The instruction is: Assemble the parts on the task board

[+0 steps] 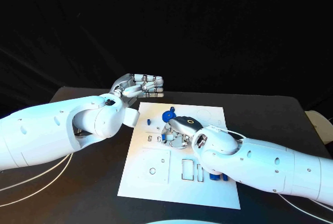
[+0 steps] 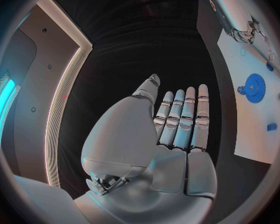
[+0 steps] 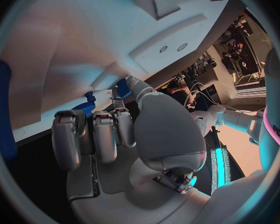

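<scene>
The white task board (image 1: pixel 149 183) lies in the middle of the black table. A blue gear (image 1: pixel 166 117) sits near its far edge, with a small blue part (image 1: pixel 147 121) to its left. My right hand (image 1: pixel 182 130) hovers over the board just beside the gear, fingers curled down. In the right wrist view, the toothed blue gear (image 3: pixel 85 106) lies just past the fingers (image 3: pixel 93 134), and a blue bit (image 3: pixel 121 88) shows by the thumb; whether it is pinched is unclear. My left hand (image 1: pixel 142 84) hovers off the board's far left corner, fingers straight, holding nothing. The left wrist view shows this hand (image 2: pixel 177 119) and the gear (image 2: pixel 255 87).
Two blue parts (image 1: pixel 216 176) lie on the board by my right forearm. Rectangular cut-outs (image 1: pixel 187 168) and a round hole (image 1: pixel 152 171) mark the board's near half. Cables (image 1: pixel 34 178) trail on the table at the left. A pale object (image 1: pixel 319 123) sits at the table's right edge.
</scene>
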### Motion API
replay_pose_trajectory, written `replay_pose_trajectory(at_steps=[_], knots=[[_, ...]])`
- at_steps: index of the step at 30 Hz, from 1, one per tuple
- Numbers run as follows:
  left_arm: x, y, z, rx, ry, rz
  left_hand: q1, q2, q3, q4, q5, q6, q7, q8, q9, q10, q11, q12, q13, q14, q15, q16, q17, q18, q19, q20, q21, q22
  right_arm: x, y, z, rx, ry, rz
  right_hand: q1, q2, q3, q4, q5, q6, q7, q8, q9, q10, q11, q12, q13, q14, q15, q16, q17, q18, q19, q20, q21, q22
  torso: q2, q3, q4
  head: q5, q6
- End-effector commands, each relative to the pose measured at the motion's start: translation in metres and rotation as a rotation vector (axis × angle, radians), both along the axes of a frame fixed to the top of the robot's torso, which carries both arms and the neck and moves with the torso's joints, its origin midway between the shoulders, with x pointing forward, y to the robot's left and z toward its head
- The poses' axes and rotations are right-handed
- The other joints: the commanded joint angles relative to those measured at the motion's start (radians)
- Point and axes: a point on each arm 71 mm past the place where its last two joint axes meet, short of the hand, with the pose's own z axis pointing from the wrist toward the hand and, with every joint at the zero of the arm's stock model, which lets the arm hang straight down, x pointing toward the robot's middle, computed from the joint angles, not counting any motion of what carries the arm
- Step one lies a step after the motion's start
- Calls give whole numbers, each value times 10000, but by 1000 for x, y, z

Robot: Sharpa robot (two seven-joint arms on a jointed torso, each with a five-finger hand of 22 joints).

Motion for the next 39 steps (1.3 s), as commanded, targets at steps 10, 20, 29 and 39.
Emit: replay_pose_trajectory(at_steps=[10,20,29,39], knots=[[0,-1,1,-8,-42,-116,1,61,8,-66,-19,-79,171,-26,-2,-44,9,-47,-5,8,67,-55,-5,124,7,0,41,-15,-1,1,-2,-122,-51,-9,-241,-192,-243,88,-140,-186,56,-79,-21,-94,49,-74,957,869,122,-37,1958,14,474,75,-53,1961,-4,-2,-3,-15,-1],[0,-1,1,-6,-5,-161,1,60,6,-71,-20,-82,173,-29,-2,-48,11,-49,-6,5,69,-61,-6,123,5,1,41,-17,-2,-1,3,425,-414,-148,-599,-468,-842,346,-712,-688,176,-267,-114,-439,165,-365,614,850,218,-70,1888,40,408,158,-150,1895,0,-1,4,-33,6],[3,2,-2,387,31,-528,-172,60,-136,-24,-26,175,-74,58,29,257,-185,54,23,555,-124,147,108,145,177,-65,174,10,-8,-10,16,1572,-1005,-240,-424,-562,-1795,857,-531,-1239,360,-401,-251,-748,335,-578,324,836,367,-96,1841,61,361,304,-235,1852,-33,-3,-13,-29,54],[10,7,-9,1934,-20,-1871,-126,488,82,440,-11,1187,-573,252,54,1866,-845,277,80,3103,-996,1273,963,147,1956,-974,1435,526,-17,-52,59,3938,-734,647,613,24,-1596,659,544,-1001,285,-53,-200,-688,261,-495,388,812,314,-140,1757,98,278,287,-364,1772,-197,5,-45,73,72]])
